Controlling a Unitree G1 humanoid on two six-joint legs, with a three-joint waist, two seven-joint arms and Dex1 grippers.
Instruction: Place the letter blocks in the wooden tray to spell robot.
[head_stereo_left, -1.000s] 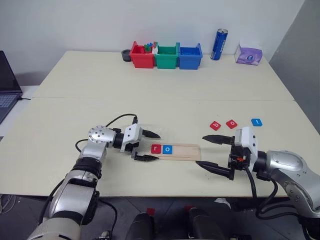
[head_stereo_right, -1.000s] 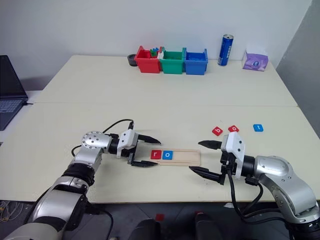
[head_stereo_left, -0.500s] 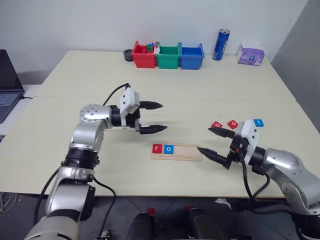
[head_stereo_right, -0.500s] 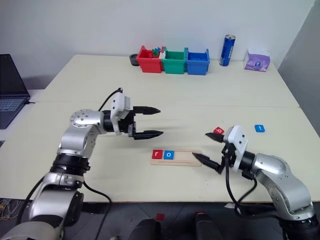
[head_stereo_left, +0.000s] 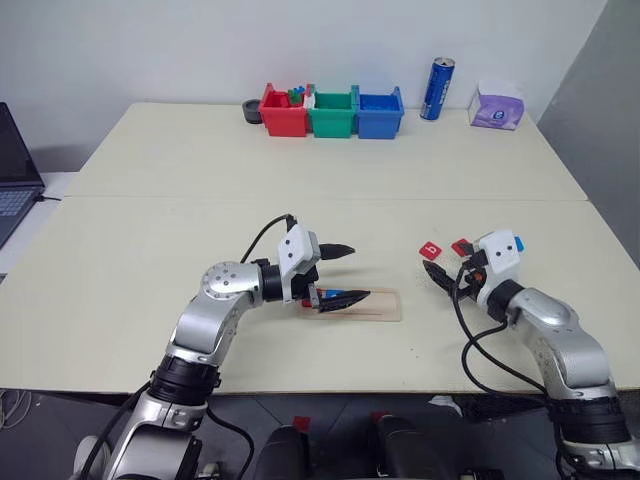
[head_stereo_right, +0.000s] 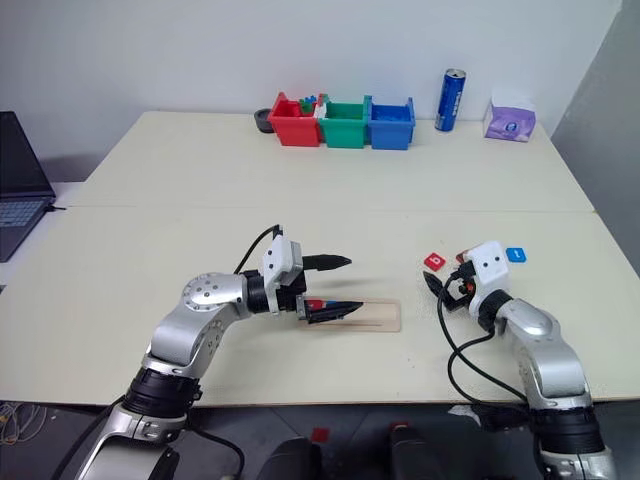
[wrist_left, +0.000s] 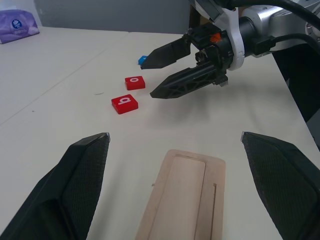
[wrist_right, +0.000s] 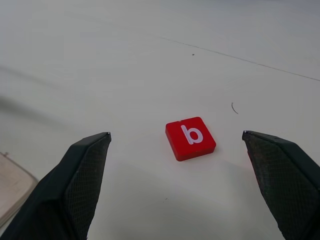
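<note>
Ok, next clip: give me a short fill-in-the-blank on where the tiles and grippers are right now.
1. The red tile centred between the open right gripper's fingers bears the letter ____.
2. The loose tile farthest to the robot's right is coloured ____.
3. The left gripper hangs, jaws open, over the wooden ____.
4. The far bins are red, ____ and blue.

Missing words: b; blue; tray; green
</note>
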